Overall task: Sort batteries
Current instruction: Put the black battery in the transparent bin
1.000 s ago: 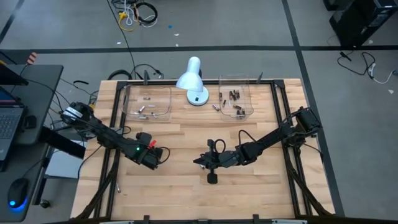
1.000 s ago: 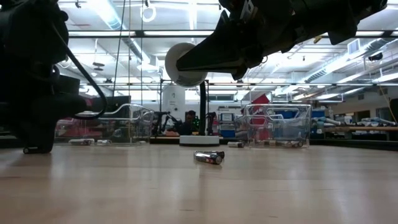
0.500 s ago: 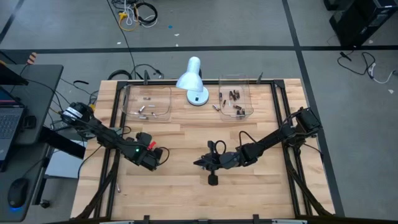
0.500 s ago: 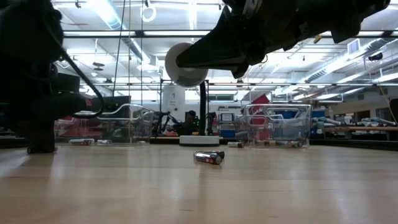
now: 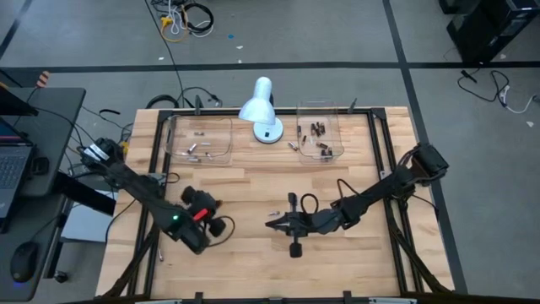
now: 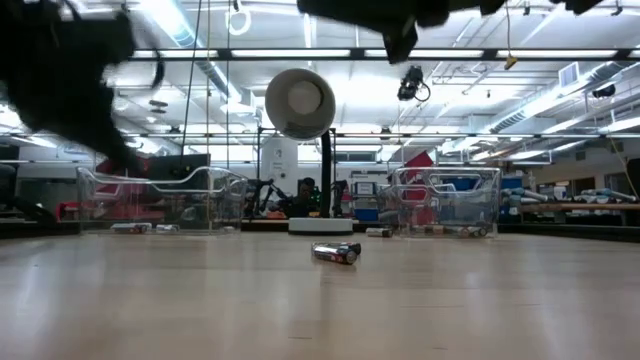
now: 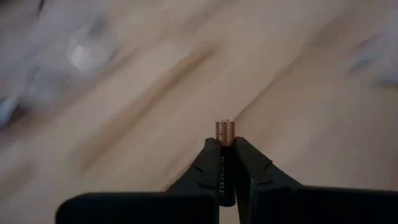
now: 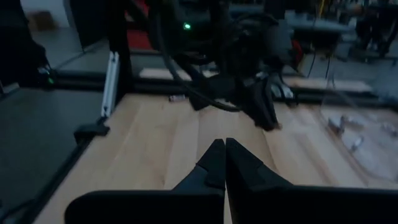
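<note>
My left gripper (image 5: 223,226) hangs over the table's near left part, shut on a black and copper battery (image 7: 224,163). My right gripper (image 5: 272,223) hovers shut and empty over the table's middle, its fingertips (image 8: 222,148) pointing at the left arm. One silvery battery (image 6: 336,253) lies on its side on the wood. Another battery (image 5: 293,145) lies beside the right tray. Silvery batteries (image 5: 196,150) lie in the left clear tray (image 5: 228,139), and dark batteries (image 5: 319,131) lie in the right clear tray (image 5: 337,139). My left gripper pinches the battery's black body between its two fingers (image 7: 250,167). The battery lies along the fingers, and its copper end (image 7: 225,130) sticks out past their tips. The fingers slant down toward the wood, and the battery is lifted clear of the table.
A white desk lamp (image 5: 261,108) stands at the far edge between the two trays. Black frame rails (image 5: 160,143) run along the table's sides. Bare wood lies between the arms and along the near edge.
My left gripper has risen from the table and swung toward the near edge, rolling its wrist; the battery that lay under it has come up with it. My right gripper has also risen, passing out of the low view's top, and drifted slightly toward the near edge.
</note>
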